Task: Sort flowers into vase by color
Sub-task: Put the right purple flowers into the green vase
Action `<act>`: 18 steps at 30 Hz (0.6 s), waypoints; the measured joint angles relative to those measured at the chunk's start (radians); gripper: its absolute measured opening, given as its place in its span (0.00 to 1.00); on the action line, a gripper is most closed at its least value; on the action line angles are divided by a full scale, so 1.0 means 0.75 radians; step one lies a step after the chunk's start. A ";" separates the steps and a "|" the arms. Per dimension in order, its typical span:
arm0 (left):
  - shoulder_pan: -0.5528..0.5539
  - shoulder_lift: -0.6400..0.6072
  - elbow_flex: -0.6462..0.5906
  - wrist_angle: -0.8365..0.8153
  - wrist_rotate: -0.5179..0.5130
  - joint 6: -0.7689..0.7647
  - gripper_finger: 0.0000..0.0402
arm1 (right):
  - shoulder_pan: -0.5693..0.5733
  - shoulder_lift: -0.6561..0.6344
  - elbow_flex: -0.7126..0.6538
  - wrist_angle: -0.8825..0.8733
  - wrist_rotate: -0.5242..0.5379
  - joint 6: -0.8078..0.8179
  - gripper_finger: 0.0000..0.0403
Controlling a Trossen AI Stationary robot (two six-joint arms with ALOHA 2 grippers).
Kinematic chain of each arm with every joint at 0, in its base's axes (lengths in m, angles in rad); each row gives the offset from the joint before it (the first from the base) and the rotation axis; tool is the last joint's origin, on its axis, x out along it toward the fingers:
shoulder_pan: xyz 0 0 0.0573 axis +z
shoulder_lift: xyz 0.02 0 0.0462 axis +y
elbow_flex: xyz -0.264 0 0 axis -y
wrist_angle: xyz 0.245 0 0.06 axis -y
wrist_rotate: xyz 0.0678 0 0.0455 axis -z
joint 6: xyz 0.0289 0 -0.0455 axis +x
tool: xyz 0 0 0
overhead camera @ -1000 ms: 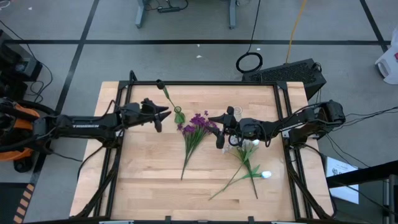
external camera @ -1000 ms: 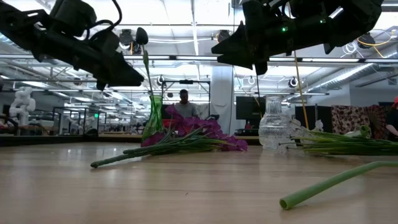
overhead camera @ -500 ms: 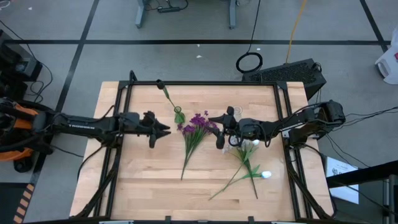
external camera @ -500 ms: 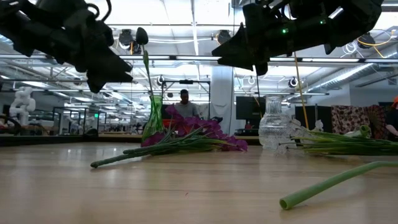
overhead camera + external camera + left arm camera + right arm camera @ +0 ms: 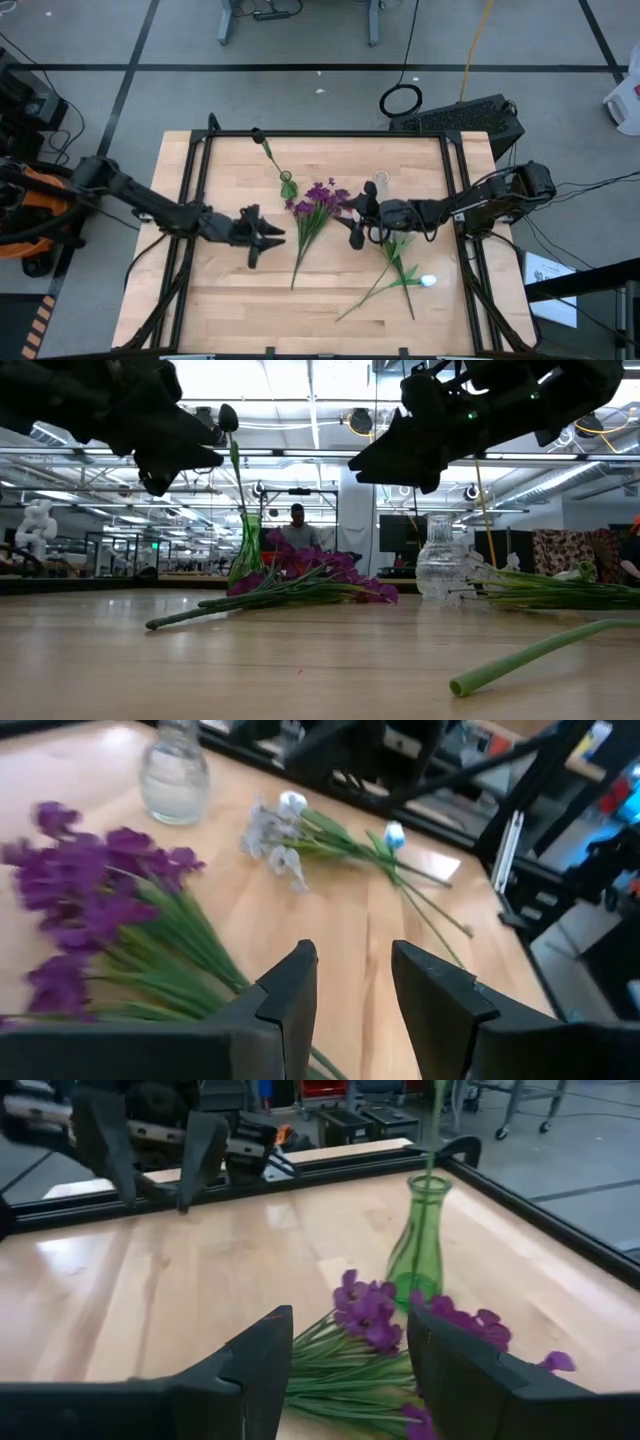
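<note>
A bunch of purple flowers (image 5: 318,200) lies on the table's middle, its green stems (image 5: 300,262) running toward the near edge. A green vase (image 5: 288,186) stands just left of the blossoms and holds one long-stemmed flower (image 5: 262,145). A clear vase (image 5: 380,182) stands right of them, with pale and white flowers (image 5: 400,245) lying in front of it. My left gripper (image 5: 272,240) hovers open left of the purple stems, pointing at them. My right gripper (image 5: 350,218) hovers open right of the purple blossoms. Neither holds anything.
A black frame (image 5: 320,133) runs around the wooden table. A person stands in the room far behind the table (image 5: 296,525). One white bud (image 5: 428,281) lies toward the near right. Bare wood stretches along the table's near left part (image 5: 225,300).
My left gripper has swung from beside the green vase toward the table's near edge and a little right, turning until it faces the purple stems. My right gripper has tipped slightly downward, uncovering the clear vase. No flower has moved.
</note>
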State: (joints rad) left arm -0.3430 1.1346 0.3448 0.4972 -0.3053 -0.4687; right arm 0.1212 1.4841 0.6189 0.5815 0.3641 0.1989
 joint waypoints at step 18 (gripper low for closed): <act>-0.072 0.801 0.467 -0.020 -0.312 0.049 0.34 | 0.151 0.105 0.000 0.025 0.081 0.156 0.47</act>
State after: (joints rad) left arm -0.3972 1.7351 0.6949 0.4822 -0.5389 -0.4322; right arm 0.2342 1.5631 0.6193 0.6005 0.4248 0.3157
